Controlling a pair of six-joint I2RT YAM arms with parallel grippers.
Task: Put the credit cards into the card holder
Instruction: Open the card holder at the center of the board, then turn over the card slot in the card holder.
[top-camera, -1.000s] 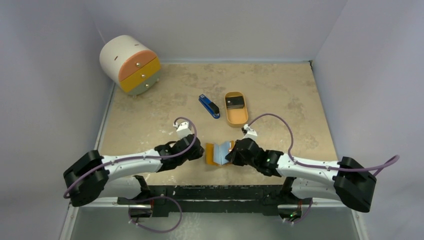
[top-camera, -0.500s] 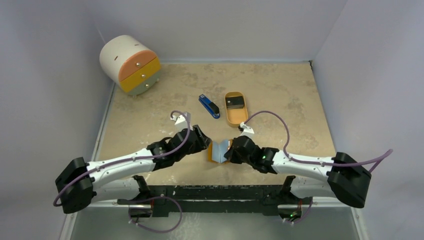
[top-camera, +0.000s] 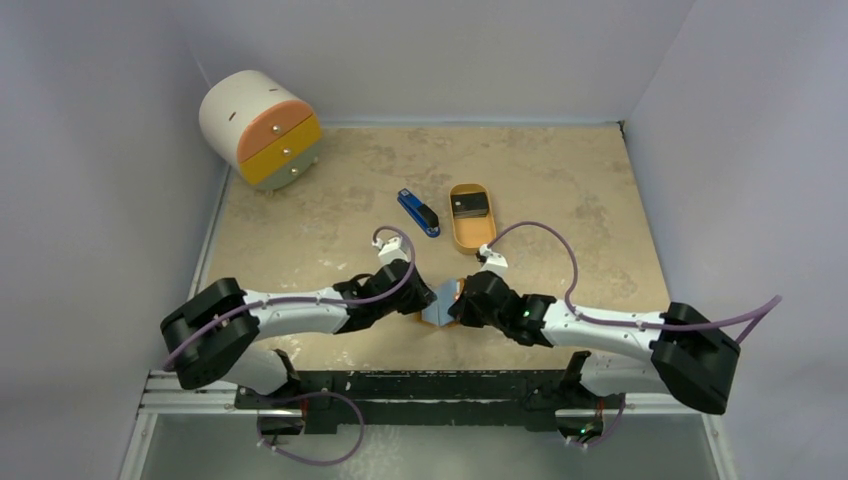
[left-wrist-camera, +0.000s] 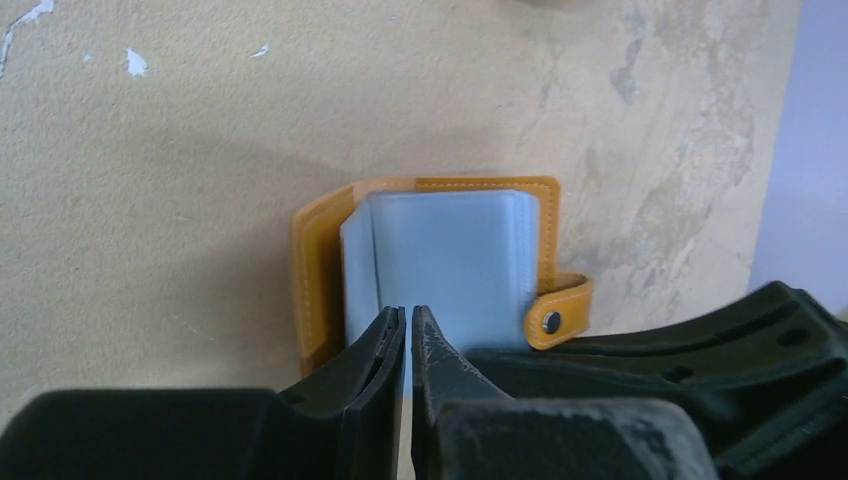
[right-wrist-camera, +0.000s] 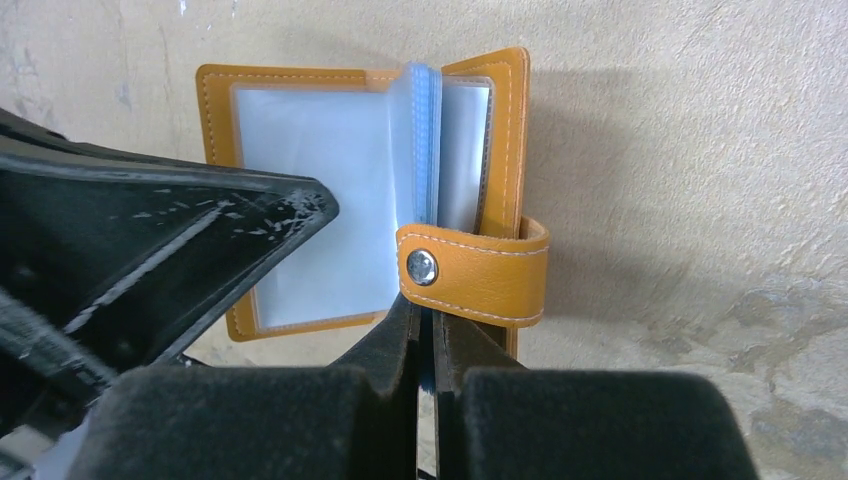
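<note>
Together, arms outstretched low: left gripper (left-wrist-camera: 405, 316) pinches the wallet's (left-wrist-camera: 450, 250) nine o'clock sleeve; right gripper (right-wrist-camera: 426, 312) clamps its three o'clock cover.

Two white arms (top-camera: 295, 310) with black joints, black fingers (left-wrist-camera: 370, 370), looping purple cables (top-camera: 532, 225)

card holder (top-camera: 439, 310) open between left pincer (top-camera: 424, 298), right pincer (top-camera: 461, 300) | credit cards (top-camera: 470, 205) in tray (top-camera: 476, 243)

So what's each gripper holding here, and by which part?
Both hold the holder. The right gripper pinches its near edge, just under the snap strap; the left gripper looks closed on the near edge of a clear sleeve.
</note>
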